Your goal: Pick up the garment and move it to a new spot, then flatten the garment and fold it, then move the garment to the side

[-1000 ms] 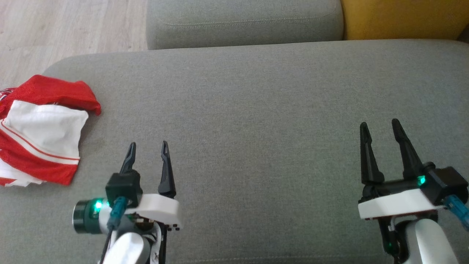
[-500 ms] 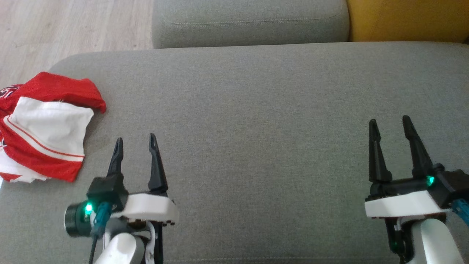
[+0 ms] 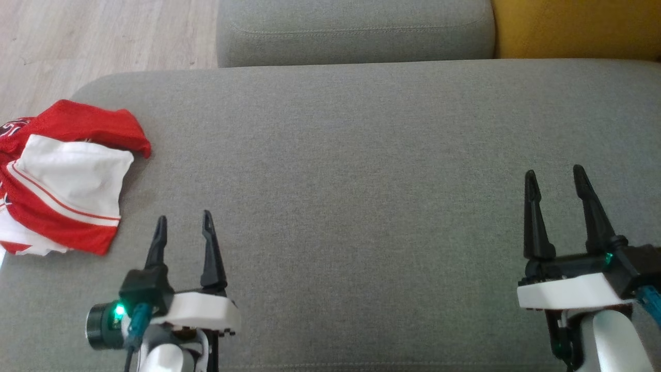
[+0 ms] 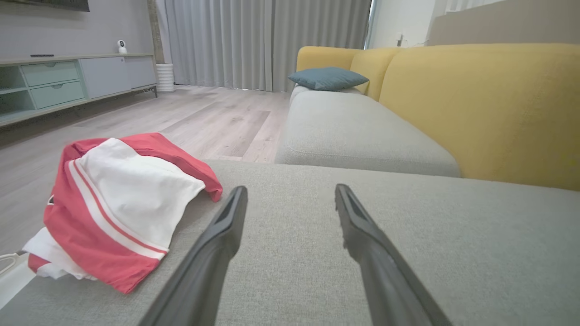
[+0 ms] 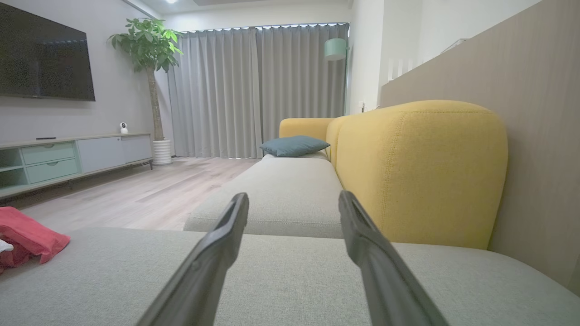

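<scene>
Bunched in a loose heap at the left rim of the grey sofa seat (image 3: 361, 181): a red-and-white garment (image 3: 67, 181), cut off by the head view's left border. Looks like thin sports fabric. Bright red on the far fold, a broad white panel across the middle, then a red band edged by a thin white-and-red stripe, with more white cloth poking out underneath at the near corner. Folds over itself unevenly, with one red corner pointing toward the seat's middle. Bears a trace of white marking on the red at the far left, too small to read. In the left wrist view, same garment (image 4: 122, 208) as a soft, creased mound, not flat.

At the near left, left end effector (image 3: 184, 217) released, fingers spread with bare upholstery between them, near the garment's right side but apart from it. At the near right, right end effector (image 3: 554, 171) likewise released and holding nothing, well apart from the garment.

Beyond the seat: a second grey cushion (image 3: 356, 26), a yellow backrest (image 3: 573, 26) and pale wooden floor (image 3: 103, 36).
</scene>
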Tool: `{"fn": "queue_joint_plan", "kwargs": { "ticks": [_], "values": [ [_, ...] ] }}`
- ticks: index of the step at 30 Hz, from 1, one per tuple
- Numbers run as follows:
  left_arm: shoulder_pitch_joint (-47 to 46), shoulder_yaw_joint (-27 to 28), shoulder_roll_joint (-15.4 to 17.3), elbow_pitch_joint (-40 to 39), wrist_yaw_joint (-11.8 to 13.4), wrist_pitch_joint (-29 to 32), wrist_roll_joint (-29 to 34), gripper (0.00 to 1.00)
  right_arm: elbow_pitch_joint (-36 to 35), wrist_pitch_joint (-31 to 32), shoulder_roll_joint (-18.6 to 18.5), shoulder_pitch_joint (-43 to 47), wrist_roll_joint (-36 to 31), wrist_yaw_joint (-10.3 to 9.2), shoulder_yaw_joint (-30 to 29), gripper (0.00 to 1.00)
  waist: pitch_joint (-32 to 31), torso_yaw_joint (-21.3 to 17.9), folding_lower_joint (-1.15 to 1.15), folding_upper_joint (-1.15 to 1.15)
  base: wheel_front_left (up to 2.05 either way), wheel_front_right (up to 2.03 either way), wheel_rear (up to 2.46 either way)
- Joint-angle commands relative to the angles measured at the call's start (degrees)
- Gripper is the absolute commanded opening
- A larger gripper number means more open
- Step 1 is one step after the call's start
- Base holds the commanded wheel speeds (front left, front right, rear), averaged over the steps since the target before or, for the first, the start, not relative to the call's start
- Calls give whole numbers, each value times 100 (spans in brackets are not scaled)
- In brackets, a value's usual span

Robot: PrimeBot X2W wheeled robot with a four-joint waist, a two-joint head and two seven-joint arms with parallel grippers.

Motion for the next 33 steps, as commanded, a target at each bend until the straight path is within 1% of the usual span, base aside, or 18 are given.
{"fn": "queue_joint_plan", "kwargs": {
  "ticks": [1,6,9,16,19,25,33],
  "values": [
    [-185,263,-40,-96,-108,-70,186,100,-163,-59,-49,-149,-37,23,126,100,1,-1,0,0,0,0,0],
    [-180,453,-155,-28,-311,-70,372,100,-107,-59,-49,-151,-25,23,163,100,-11,2,0,0,0,0,0],
    [-178,513,-185,-22,-377,-70,411,100,-84,-59,-49,-150,-22,23,162,100,-10,5,0,0,0,0,0],
    [-195,581,-213,-11,-474,-70,412,100,-15,-59,-49,-153,12,23,150,100,11,31,0,0,0,0,0],
    [-197,571,-216,-5,-462,-70,374,100,74,-59,-49,-129,113,23,200,100,13,113,0,0,0,0,0],
    [-215,559,-217,4,-402,-70,381,100,197,-59,-49,-105,179,23,394,100,13,484,0,0,0,0,0],
    [-194,645,-217,3,-347,-70,426,100,335,-59,-49,-68,229,23,683,100,-8,1207,0,0,0,0,0]
  ]
}}
